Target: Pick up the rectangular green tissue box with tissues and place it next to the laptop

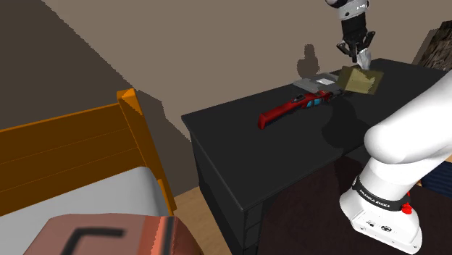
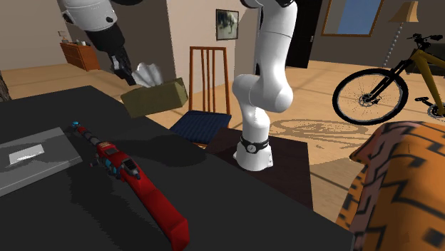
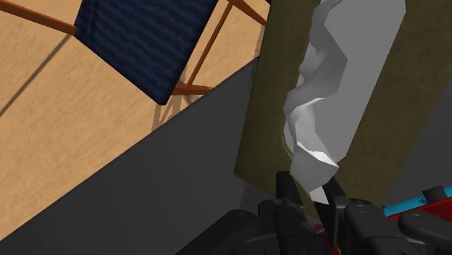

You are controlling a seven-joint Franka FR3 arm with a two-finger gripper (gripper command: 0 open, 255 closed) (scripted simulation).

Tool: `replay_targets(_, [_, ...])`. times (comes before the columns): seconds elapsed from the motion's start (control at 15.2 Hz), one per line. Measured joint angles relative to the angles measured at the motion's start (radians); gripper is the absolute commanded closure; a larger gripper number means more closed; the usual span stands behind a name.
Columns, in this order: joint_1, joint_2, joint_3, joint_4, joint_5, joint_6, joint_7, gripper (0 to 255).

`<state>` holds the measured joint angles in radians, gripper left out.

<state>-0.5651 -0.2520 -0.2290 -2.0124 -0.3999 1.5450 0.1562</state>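
An olive-green tissue box [image 1: 364,81] [image 2: 155,97] hangs tilted in the air above the far end of the dark table [image 1: 290,159] [image 2: 228,207]. White tissue [image 2: 146,73] [image 3: 316,109] sticks out of its slot. My gripper [image 1: 360,55] [image 2: 131,74] [image 3: 311,197] is shut from above on that tissue, and the box [image 3: 266,109] dangles from it. The laptop [image 1: 316,84] [image 2: 30,157], a flat grey closed slab, lies on the table just to the shoulder view's left of the box and below it.
A red tool with blue parts [image 1: 286,110] [image 2: 142,187] lies on the table beside the laptop. A wooden chair with a blue seat [image 2: 203,120] [image 3: 145,43] stands past the table's edge. An orange bed frame [image 1: 87,138] and a bicycle [image 2: 399,78] stand farther off.
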Motion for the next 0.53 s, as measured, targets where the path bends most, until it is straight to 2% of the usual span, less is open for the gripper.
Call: replay_targets(0.53, [-0.077,0.193,-0.124,0.144,-0.005,0.119,-0.178,255])
